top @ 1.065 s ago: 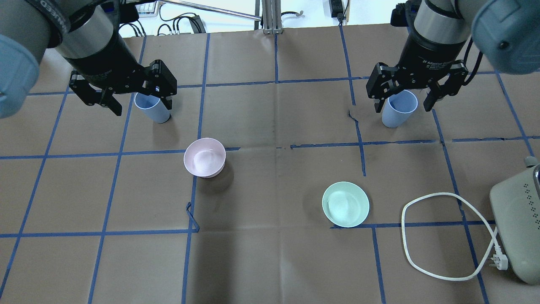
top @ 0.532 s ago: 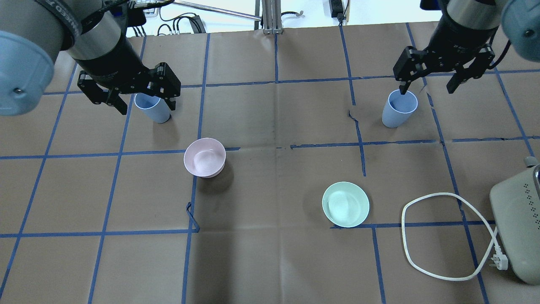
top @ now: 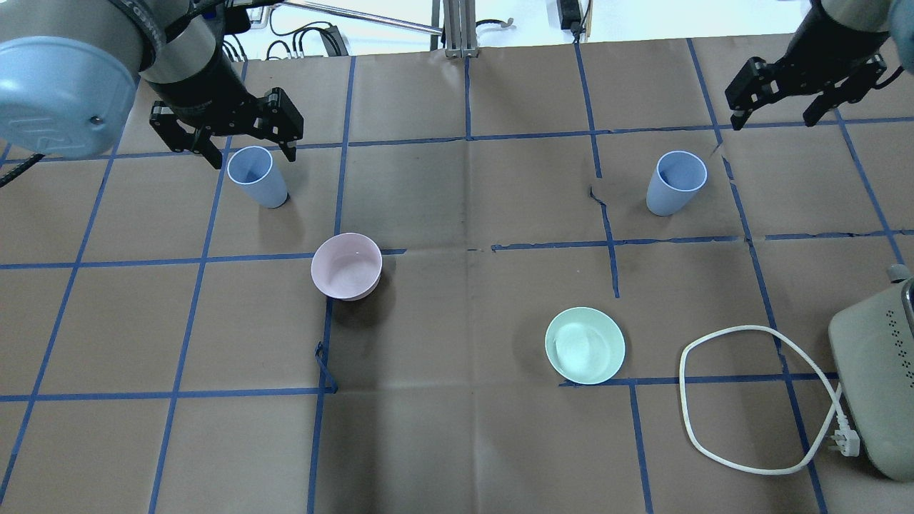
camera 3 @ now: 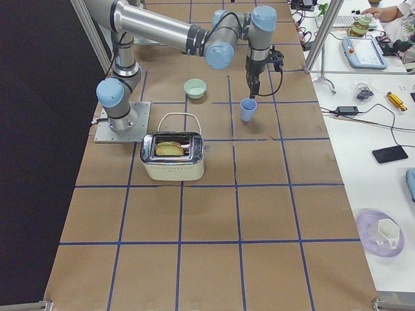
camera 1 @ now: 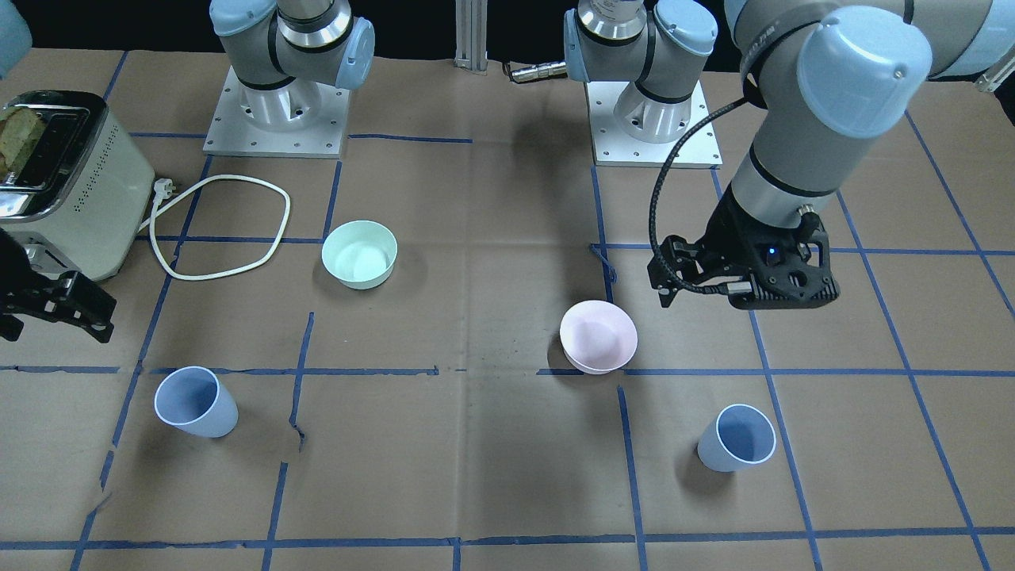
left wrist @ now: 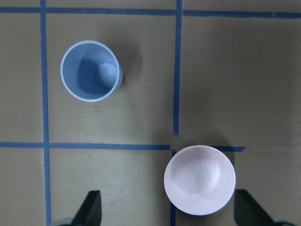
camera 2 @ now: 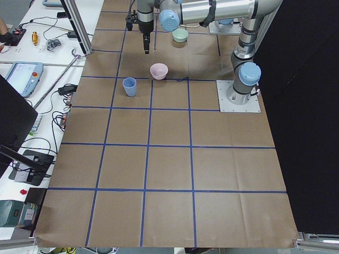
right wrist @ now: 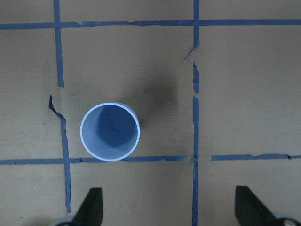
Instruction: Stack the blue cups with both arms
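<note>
Two pale blue cups stand upright on the brown paper. The left cup (top: 257, 178) is under my left gripper (top: 251, 146), which is open and raised above and slightly behind it. In the left wrist view the left cup (left wrist: 91, 70) sits far from the open fingertips (left wrist: 91, 207). The right cup (top: 675, 183) stands alone. My right gripper (top: 775, 114) is open, raised, and off to the cup's far right. The right wrist view shows this cup (right wrist: 110, 131) ahead of the open gripper (right wrist: 170, 209). Both grippers are empty.
A pink bowl (top: 346, 265) sits near the left cup, and it also shows in the left wrist view (left wrist: 200, 179). A mint-green bowl (top: 585, 345) sits toward the front right. A cream toaster (top: 875, 385) with a looped white cord (top: 739, 328) stands at the right edge.
Both open grippers have come down. The right one moved down and far to the back right, and the left one sank and shifted back. The cups stayed put.
</note>
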